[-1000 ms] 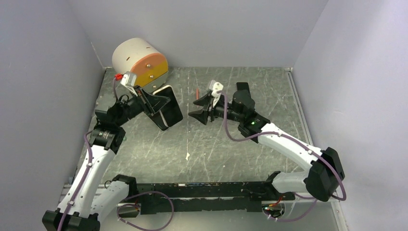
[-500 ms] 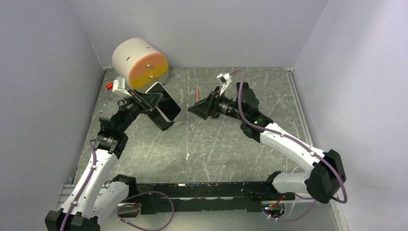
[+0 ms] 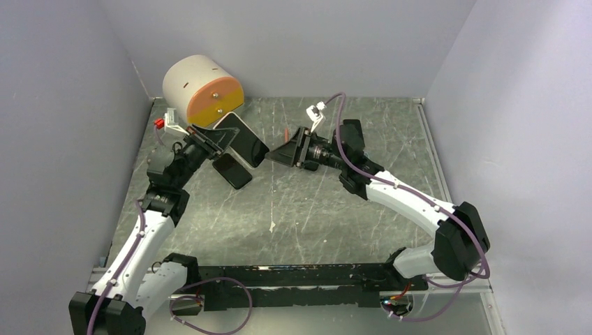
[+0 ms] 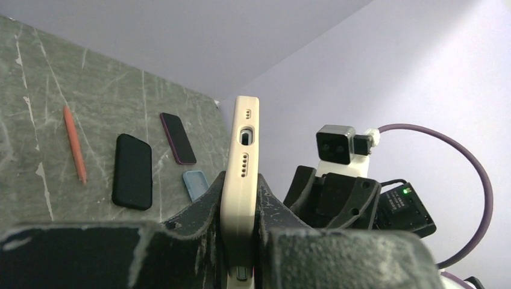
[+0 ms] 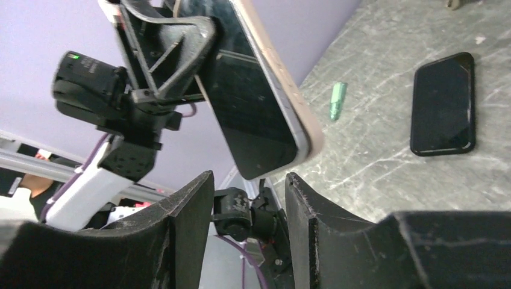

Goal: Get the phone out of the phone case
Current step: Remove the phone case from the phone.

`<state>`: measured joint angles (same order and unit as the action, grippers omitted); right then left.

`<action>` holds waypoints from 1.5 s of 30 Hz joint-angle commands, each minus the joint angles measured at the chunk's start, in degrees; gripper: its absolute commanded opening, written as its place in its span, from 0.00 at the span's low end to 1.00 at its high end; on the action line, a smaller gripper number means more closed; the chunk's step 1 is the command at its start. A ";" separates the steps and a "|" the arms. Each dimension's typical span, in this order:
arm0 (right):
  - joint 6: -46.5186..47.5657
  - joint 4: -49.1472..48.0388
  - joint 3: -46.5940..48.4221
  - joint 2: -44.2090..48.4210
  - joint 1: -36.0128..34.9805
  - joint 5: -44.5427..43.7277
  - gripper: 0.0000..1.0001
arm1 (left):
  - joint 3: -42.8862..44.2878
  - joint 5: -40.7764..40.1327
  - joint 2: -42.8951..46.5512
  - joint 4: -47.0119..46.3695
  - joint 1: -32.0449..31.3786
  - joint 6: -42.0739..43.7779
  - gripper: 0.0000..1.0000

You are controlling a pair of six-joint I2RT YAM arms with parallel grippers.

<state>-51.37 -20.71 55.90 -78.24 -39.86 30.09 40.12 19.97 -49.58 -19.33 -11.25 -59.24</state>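
The phone in its cream case (image 3: 242, 138) is in the air, clamped by my left gripper (image 3: 222, 139). In the left wrist view I see the case's bottom edge with its port (image 4: 241, 162) upright between the shut fingers (image 4: 208, 211). My right gripper (image 3: 280, 155) is open and empty, just right of the phone. In the right wrist view the phone's dark screen (image 5: 253, 102) hangs tilted, its lower corner just above the gap between my open fingers (image 5: 187, 211). It touches neither of them.
A black phone (image 3: 232, 171) lies on the table under the held one. An orange pen (image 4: 75, 144), another black phone (image 4: 132, 171), a purple-edged phone (image 4: 178, 138) and a blue case (image 4: 196, 183) lie beyond. A cream and orange drum (image 3: 202, 89) stands back left.
My left gripper has tilted the cased phone and moved it a little sideways. My right gripper has turned almost in place. The black phone on the table now shows beneath.
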 commanded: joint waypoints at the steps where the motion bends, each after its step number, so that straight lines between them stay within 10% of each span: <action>1: -3.57 -5.67 3.16 -0.05 -0.30 -0.13 0.49 | 0.52 1.53 -0.22 -8.99 -0.09 -3.46 0.03; 45: -2.84 -5.39 3.34 0.17 -0.17 -2.71 0.44 | -0.13 3.02 -0.40 -12.13 -0.09 -5.40 0.02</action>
<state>-55.05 -22.83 56.62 -78.65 -39.86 25.15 39.42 22.68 -51.00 -25.91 -11.22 -64.01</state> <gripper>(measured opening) 0.446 0.167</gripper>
